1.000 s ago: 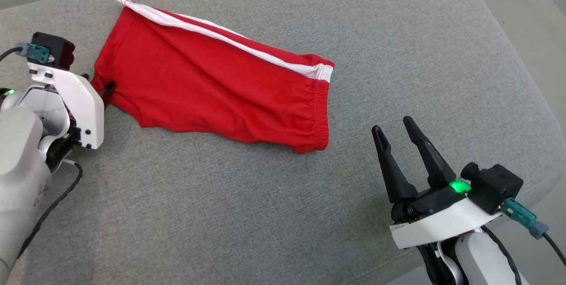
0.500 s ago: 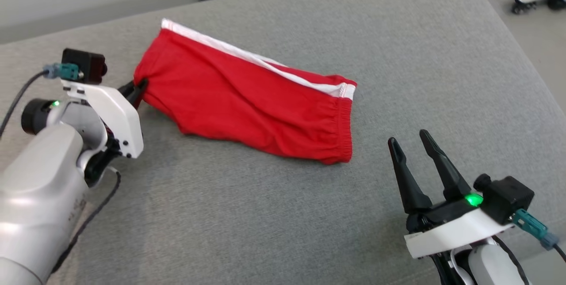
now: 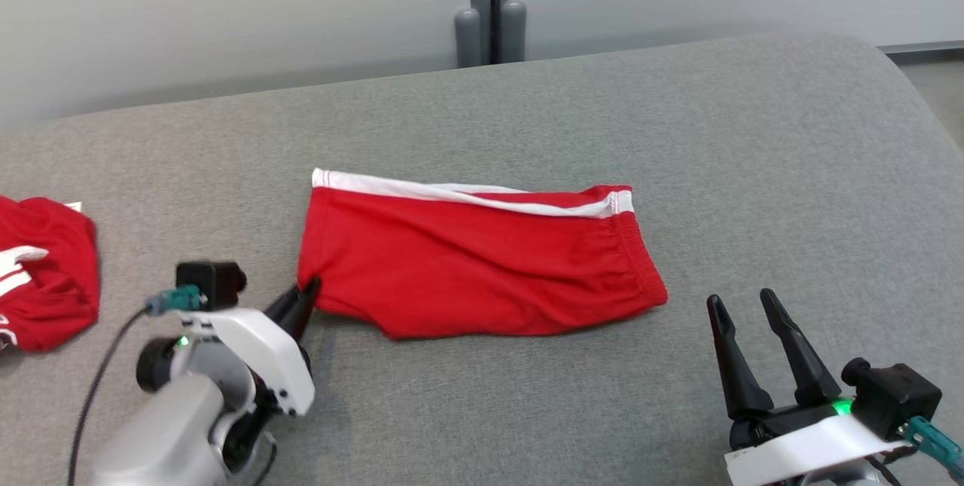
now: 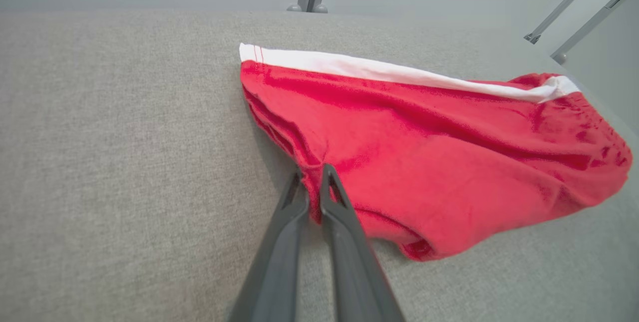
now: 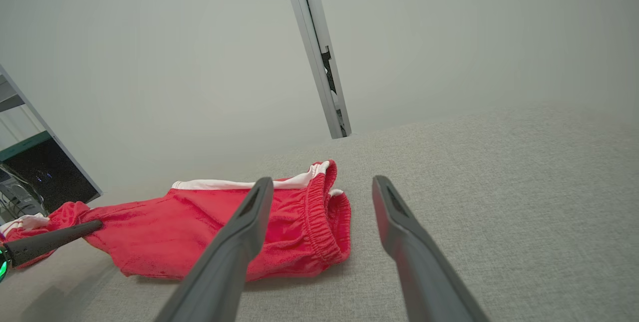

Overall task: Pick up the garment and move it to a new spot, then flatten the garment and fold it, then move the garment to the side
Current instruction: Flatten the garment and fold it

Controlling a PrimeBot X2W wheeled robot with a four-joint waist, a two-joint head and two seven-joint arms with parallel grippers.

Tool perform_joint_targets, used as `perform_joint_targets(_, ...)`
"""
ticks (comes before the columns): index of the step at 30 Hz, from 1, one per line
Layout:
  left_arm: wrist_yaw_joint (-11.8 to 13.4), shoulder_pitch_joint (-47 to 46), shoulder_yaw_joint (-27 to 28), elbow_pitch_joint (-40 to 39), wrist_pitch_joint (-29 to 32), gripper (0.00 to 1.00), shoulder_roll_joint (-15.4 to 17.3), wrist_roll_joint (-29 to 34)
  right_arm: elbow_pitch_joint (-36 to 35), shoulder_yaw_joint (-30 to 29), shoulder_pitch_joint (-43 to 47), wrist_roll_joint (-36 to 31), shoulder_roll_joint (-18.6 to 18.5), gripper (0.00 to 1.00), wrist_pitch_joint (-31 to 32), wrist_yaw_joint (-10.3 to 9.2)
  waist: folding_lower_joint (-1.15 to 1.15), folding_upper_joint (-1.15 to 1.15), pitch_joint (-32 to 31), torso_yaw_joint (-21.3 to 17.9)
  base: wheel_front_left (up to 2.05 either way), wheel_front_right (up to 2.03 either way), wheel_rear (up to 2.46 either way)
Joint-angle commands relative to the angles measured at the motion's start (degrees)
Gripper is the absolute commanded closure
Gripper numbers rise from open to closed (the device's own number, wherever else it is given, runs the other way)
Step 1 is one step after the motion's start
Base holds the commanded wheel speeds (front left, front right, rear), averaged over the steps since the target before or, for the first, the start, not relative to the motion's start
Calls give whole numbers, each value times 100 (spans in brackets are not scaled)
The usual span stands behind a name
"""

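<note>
The garment [image 3: 474, 267] is a pair of red shorts with a white side stripe, lying folded on the grey cushion [image 3: 527, 109]. My left gripper [image 3: 309, 290] is shut on the garment's near-left leg hem. In the left wrist view the two dark fingers [image 4: 279, 227] pinch a fold of the garment [image 4: 424, 147] between them. In the head view, my right gripper [image 3: 742, 304] stands open over bare cushion, right of and below the elastic waistband. In the right wrist view its fingers [image 5: 234, 247] frame the waistband end of the garment [image 5: 299, 227], and the left gripper's finger [image 5: 50, 239] shows at the far left.
A second red and white garment [image 3: 45, 275] lies bunched at the cushion's left edge. A grey post [image 3: 489, 4] stands behind the cushion against a pale wall. The cushion's right edge curves down near my right gripper.
My left gripper has closed on the leg hem. The head camera has tilted up, bringing the wall and the second garment into view. The shorts now lie more level and closer to the middle.
</note>
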Motion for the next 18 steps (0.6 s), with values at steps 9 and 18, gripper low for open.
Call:
perform_joint_targets(9, 280, 671, 59, -174, -507, 13, -193, -89, 82, -29, 72, -69, -111, 0, -30, 2, 0, 0, -102, 217, 0, 0, 0)
perform_joint_targets(18, 714, 888, 1236, -1031, -897, 0, -83, 725, -17, -229, 84, -120, -201, 0, -30, 2, 0, 0, -317, 465, 0, 0, 0)
